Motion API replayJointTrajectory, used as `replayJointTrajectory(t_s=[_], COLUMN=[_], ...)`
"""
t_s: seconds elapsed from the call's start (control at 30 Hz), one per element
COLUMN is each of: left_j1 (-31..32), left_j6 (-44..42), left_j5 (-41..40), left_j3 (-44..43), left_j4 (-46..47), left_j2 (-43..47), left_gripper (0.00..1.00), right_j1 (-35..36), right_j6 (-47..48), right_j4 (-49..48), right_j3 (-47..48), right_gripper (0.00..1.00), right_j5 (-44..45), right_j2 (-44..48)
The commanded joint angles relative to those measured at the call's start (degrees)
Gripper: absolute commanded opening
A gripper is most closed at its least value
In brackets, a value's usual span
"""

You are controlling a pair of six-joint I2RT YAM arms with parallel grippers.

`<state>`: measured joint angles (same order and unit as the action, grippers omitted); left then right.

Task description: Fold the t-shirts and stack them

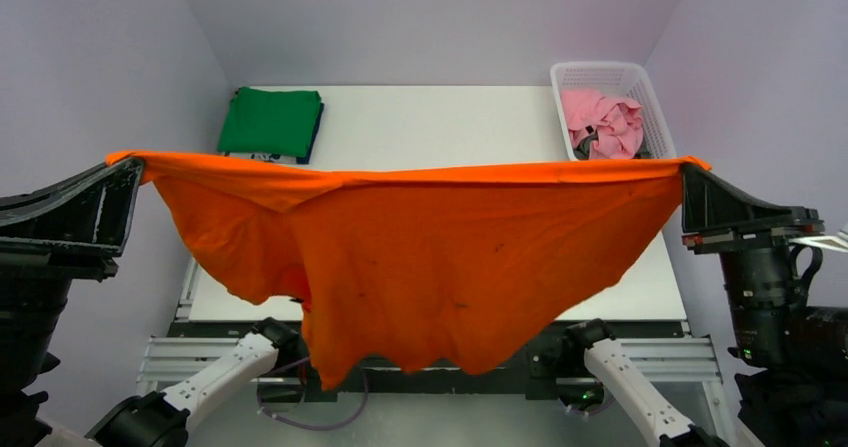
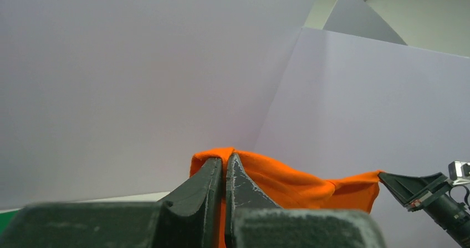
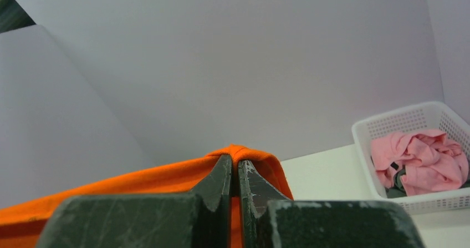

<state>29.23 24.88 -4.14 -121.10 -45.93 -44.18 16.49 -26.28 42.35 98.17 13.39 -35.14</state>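
**A:** And the orange t-shirt (image 1: 420,257) hung stretched wide in mid-air over the table (image 1: 440,117)! The left gripper (image 1: 137,165) clamped tight on one top corner, the right gripper (image 1: 686,171) on the other!

**B:** Far left, the green t-shirt (image 1: 270,120) lay folded. Far right, the pink t-shirt (image 1: 600,122) sat crumpled in the basket (image 1: 600,70).

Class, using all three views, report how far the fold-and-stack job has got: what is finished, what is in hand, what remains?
Done: the green t-shirt lies folded on the dark blue t-shirt at the far left of the table. In hand: the orange t-shirt hangs stretched between the left gripper and right gripper, both shut on its top edge. Left: folding it, then the pink t-shirt crumpled in the basket.
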Motion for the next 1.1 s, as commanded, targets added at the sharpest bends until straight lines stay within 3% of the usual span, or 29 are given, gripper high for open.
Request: replayJointTrajectory(t_s=[0.0,0.27,0.33,0.5,0.77,1.07], left_j1=[-0.3,-0.4,-1.9,-10.8,-15.2,-18.8], left_j6=[-5.1,-5.8,-5.4,-2.1,-2.6,-1.4], left_j5=[-7.3,-31.3,-33.2,-24.6,-16.6,-8.6], left_j3=[4.4,24.6,28.5,33.0,17.6,-2.9], left_j4=[2.3,9.9,11.1,11.6,7.8,7.3], left_j2=[-3.1,-10.2,-14.6,-32.4,-65.0,-85.4], left_gripper=[0.0,0.0,0.0,0.0,0.0,0.0], right_j1=[-0.1,-0.1,-0.2,-0.3,-4.2,-7.0], right_j6=[1.3,-1.3,-2.5,-4.0,-4.4,-3.7], right_j4=[0.3,-5.4,-7.8,-20.0,-31.5,-30.3], right_j3=[-5.4,-23.1,-28.5,-39.6,-34.8,-18.1], right_gripper=[0.0,0.0,0.0,0.0,0.0,0.02], right_j5=[3.5,10.7,12.3,14.9,9.3,9.9], right_j2=[-1.9,-6.2,-9.1,-22.3,-50.7,-71.0])
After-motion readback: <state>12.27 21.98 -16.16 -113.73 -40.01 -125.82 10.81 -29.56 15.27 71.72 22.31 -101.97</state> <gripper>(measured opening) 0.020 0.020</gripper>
